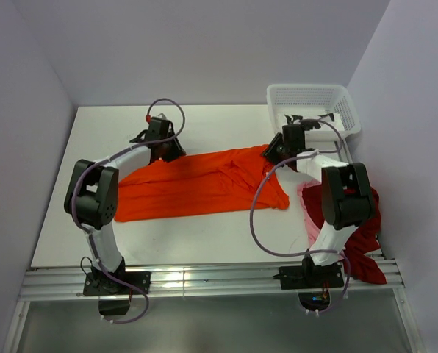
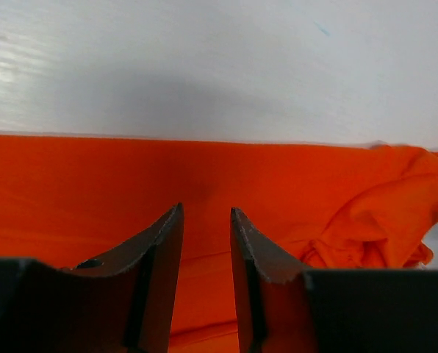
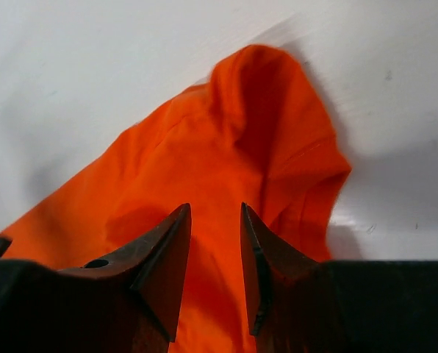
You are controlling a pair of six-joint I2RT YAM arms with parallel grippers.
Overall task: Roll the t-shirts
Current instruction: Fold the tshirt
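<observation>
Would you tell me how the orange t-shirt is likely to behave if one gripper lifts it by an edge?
The orange t-shirt will probably sag and drape, since it lies creased and bunched at one end. Its fine folds suggest thin, probably light cloth.

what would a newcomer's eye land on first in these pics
The bright orange t-shirt grabs the eye, spread across the middle of the white table. The left gripper and right gripper sit over its far edge, jaws parted. On the right, a dark red t-shirt and a pale pink t-shirt are heaped beneath the right arm, with a white mesh basket in the far right corner.
</observation>
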